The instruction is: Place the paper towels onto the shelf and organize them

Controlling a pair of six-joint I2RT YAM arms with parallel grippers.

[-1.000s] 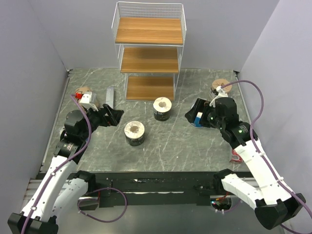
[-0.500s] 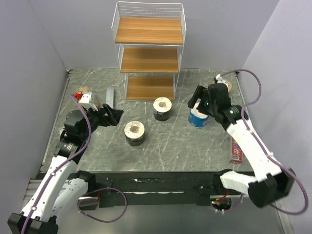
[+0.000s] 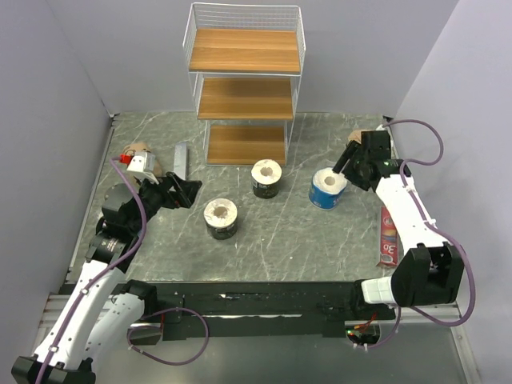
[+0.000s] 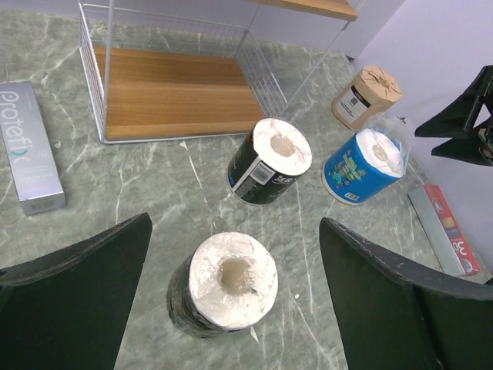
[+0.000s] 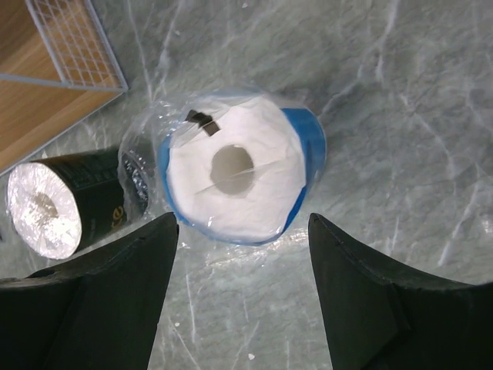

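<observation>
**Right arm at the blue roll.** The right claw (image 5: 240, 223) is poised over the blue-and-white roll (image 5: 235, 173). The roll stands on end on the tabletop (image 3: 280, 248), right of centre in the overhead view, near the foot of the shelf (image 3: 244, 100). The jaws are partly open, the fingers still above the roll and not yet around it; nothing is gripped yet.

The roll looks light and soft. The paper would dent under a hard squeeze, and the loose, glossy plastic wrapper is likely to slide and crinkle. The best hold is probably a gentle one across the round wall at mid-height; the centre hole seems a poorer choice.

The right arm reaches up the right edge of the frame, wrist bent down over the roll. The left claw (image 3: 180, 192), at the left of the frame, is spread wide and empty, pointed toward the nearer black roll (image 3: 220, 218). A second black roll (image 3: 266, 178) stands beyond it. No roll shows on the shelf.
</observation>
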